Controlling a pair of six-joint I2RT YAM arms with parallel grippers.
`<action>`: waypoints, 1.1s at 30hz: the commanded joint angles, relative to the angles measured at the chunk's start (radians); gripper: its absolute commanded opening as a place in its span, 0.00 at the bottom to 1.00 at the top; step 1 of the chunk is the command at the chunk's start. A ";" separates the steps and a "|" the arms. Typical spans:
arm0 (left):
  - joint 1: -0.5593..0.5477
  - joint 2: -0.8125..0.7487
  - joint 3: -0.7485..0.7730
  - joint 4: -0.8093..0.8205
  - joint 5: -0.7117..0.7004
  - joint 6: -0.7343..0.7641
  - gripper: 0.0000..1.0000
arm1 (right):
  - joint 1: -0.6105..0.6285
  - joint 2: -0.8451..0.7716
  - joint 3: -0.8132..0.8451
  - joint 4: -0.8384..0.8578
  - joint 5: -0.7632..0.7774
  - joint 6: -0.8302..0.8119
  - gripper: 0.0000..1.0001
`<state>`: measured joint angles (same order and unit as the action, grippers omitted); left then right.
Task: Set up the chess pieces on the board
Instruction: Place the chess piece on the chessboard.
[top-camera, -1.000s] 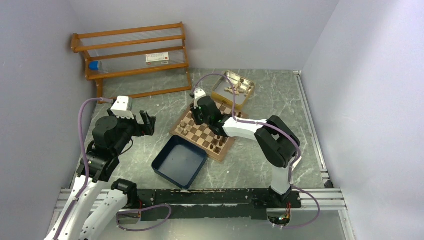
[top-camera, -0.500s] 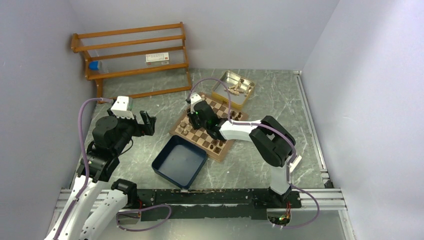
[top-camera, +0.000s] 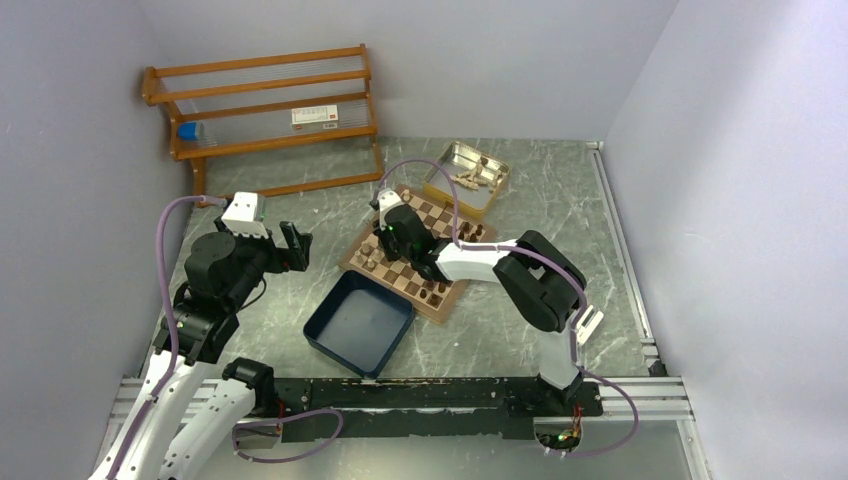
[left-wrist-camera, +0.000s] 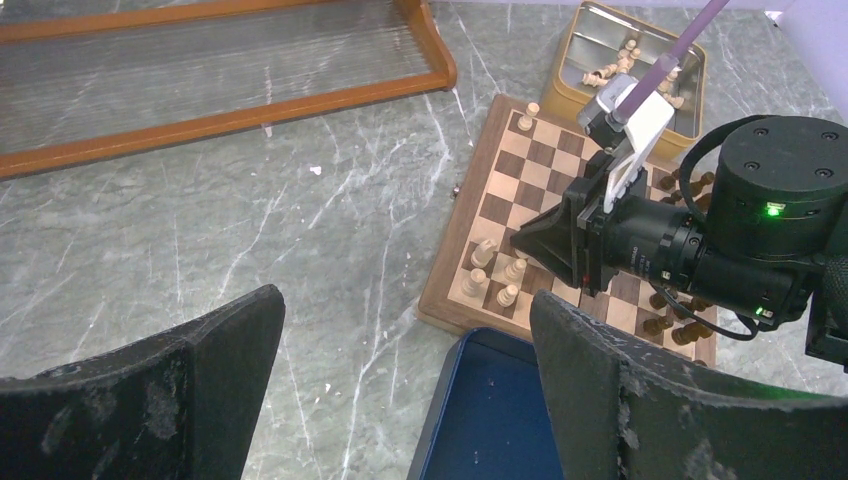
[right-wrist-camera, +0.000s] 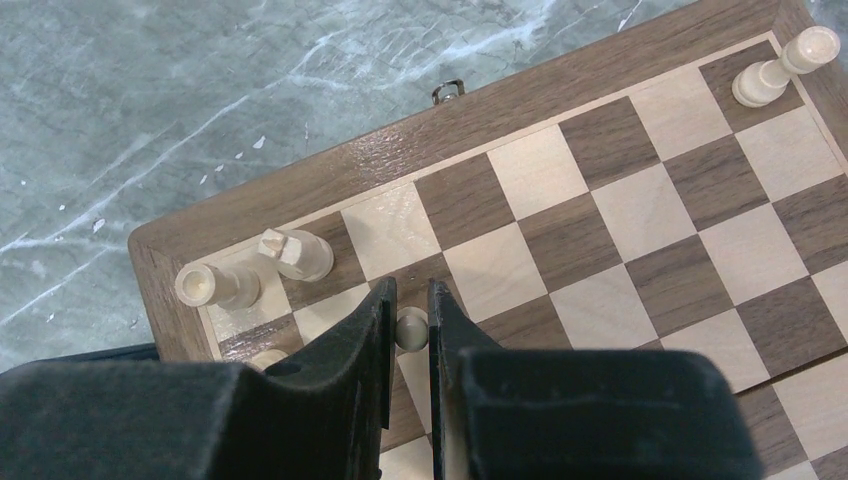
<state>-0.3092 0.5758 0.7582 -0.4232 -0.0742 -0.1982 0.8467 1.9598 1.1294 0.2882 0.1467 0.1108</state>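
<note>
Pinching a half-hidden tan pawn (right-wrist-camera: 410, 329), right gripper (right-wrist-camera: 410, 303) over the board (right-wrist-camera: 640, 210); left gripper (left-wrist-camera: 407, 312) spread.

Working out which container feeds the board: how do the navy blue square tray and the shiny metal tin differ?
The navy blue square tray is dark and matte; the shiny metal tin is reflective. The tray shows no pieces; the tin holds light tan chess pieces. Both are open-topped and sit beside the checkered wooden board.

Right arm reaches forward-left; black two-finger right gripper (right-wrist-camera: 410, 300) low, fingers pinched on a small light tan wooden pawn (right-wrist-camera: 410, 328). Left arm folded back, black left gripper (left-wrist-camera: 405, 310) raised, fingers spread wide
</note>
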 joint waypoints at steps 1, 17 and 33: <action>0.007 -0.010 -0.002 0.015 0.007 -0.003 0.97 | 0.006 0.029 0.023 0.008 0.028 -0.011 0.15; 0.007 -0.007 -0.002 0.017 0.008 -0.002 0.97 | 0.006 0.052 0.052 -0.018 0.039 -0.018 0.17; 0.007 -0.010 -0.002 0.017 0.009 -0.002 0.97 | 0.006 0.059 0.072 -0.047 0.021 -0.011 0.24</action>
<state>-0.3092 0.5758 0.7578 -0.4236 -0.0742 -0.1986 0.8474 2.0003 1.1782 0.2577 0.1642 0.1036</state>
